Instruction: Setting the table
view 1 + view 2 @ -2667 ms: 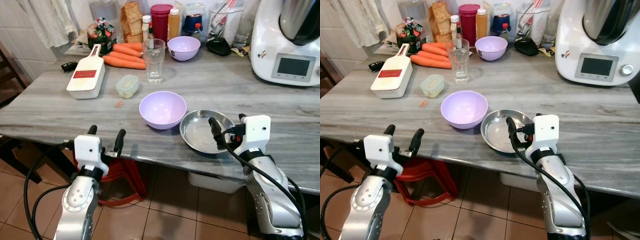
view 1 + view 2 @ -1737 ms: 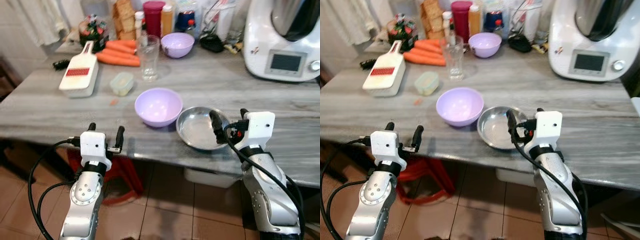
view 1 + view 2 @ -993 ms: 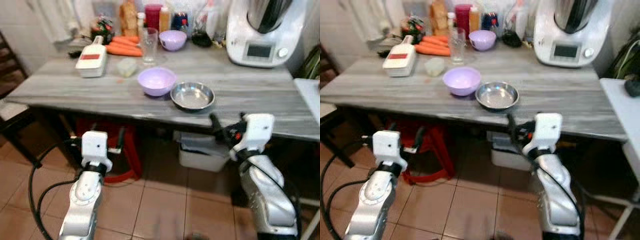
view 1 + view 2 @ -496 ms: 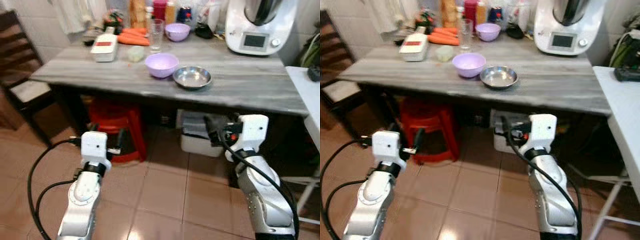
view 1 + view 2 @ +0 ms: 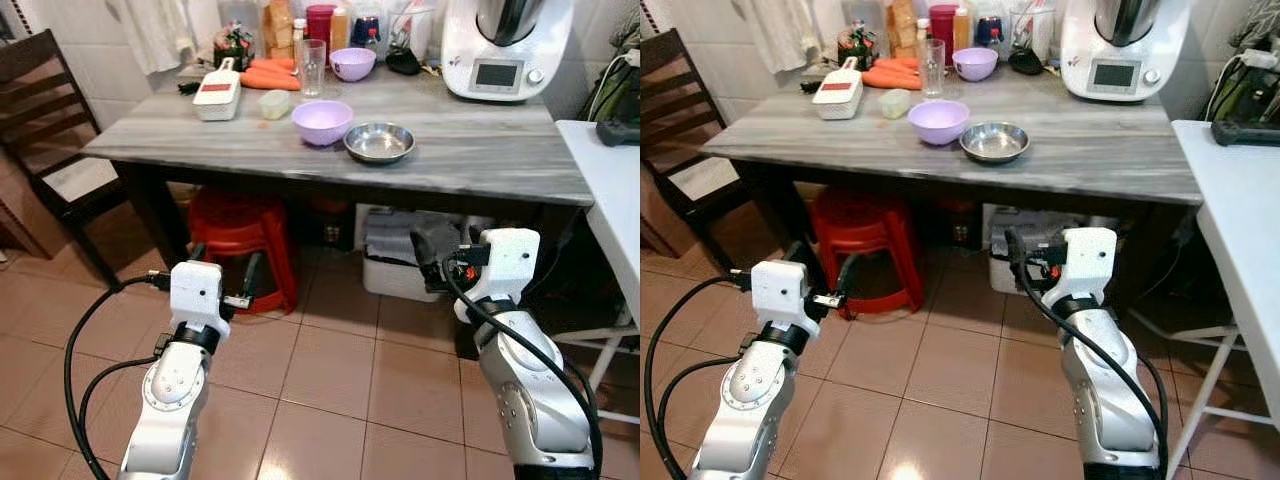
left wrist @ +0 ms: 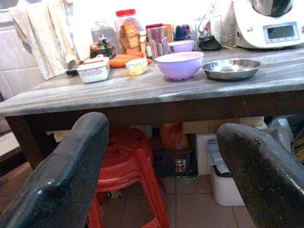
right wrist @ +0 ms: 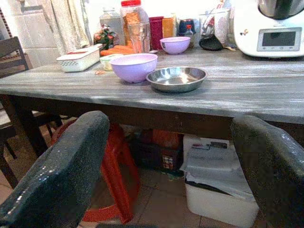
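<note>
Left eye: grey bench point(image 5: 480, 160) at 12 o'clock, well apart from both claws. On it a lilac bowl point(image 5: 322, 121) just beside a steel dish point(image 5: 379, 142) at its 3 o'clock. Behind them a glass point(image 5: 311, 67), carrots point(image 5: 268, 76), white grater point(image 5: 219, 95), a second small bowl point(image 5: 352, 63), and a white kitchen machine point(image 5: 503, 45) at 1 o'clock. Red stool point(image 5: 238, 232) under the bench.
Right eye: left claw point(image 5: 815, 290) at 7 o'clock, right claw point(image 5: 1032, 262) at 5 o'clock, both over floor tiles, holding nothing.
Left wrist: fingers point(image 6: 64, 180) spread apart, nothing between.
Right wrist: fingers point(image 7: 59, 171) spread apart, steel dish beyond them.
</note>
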Tool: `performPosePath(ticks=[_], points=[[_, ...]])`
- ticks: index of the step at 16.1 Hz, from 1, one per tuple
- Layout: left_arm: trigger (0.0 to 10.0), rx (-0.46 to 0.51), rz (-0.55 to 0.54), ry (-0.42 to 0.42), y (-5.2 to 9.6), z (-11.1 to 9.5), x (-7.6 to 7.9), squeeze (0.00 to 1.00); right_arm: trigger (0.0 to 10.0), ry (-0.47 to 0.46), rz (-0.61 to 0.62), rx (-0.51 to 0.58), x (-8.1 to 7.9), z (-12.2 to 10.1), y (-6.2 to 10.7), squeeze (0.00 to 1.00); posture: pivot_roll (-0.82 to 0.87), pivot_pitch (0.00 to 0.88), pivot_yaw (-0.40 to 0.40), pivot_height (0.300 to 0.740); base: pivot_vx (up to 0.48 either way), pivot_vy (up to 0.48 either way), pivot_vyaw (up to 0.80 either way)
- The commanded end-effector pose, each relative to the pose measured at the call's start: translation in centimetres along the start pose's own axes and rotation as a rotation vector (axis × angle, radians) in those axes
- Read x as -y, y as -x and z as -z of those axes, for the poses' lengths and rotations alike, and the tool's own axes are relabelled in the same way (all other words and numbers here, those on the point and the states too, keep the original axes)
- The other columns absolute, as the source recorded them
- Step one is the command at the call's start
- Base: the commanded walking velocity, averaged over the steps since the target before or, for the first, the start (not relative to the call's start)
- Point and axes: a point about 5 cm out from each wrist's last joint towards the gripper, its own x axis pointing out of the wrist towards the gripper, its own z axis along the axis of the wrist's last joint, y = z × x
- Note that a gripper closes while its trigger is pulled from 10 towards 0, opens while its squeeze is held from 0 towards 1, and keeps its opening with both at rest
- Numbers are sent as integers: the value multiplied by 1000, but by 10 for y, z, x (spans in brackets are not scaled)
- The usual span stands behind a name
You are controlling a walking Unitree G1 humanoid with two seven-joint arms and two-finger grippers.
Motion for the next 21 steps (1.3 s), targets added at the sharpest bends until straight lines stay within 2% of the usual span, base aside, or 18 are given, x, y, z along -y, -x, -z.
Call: performPosePath(ticks=[1, 13, 16, 21], points=[[10000, 4, 3, -3, -1, -2, -1, 0, 10000, -9, -4, 9, -1, -2, -1, 0, -58, 60, 45, 740, 0, -360, 0], [10000, 3, 14, 6, -3, -1, 1, 0, 10000, -33, 20, 35, -2, -6, -3, 0, -60, 62, 48, 740, 0, -396, 0], [10000, 3, 18, 8, -3, -1, 1, 0, 10000, -26, 25, 37, -1, -6, -3, 0, -63, 64, 49, 740, 0, -386, -556], [10000, 5, 21, 9, -4, 0, 2, 0, 10000, -28, 23, 38, -1, -6, -3, 0, -63, 65, 50, 740, 0, -369, 0]])
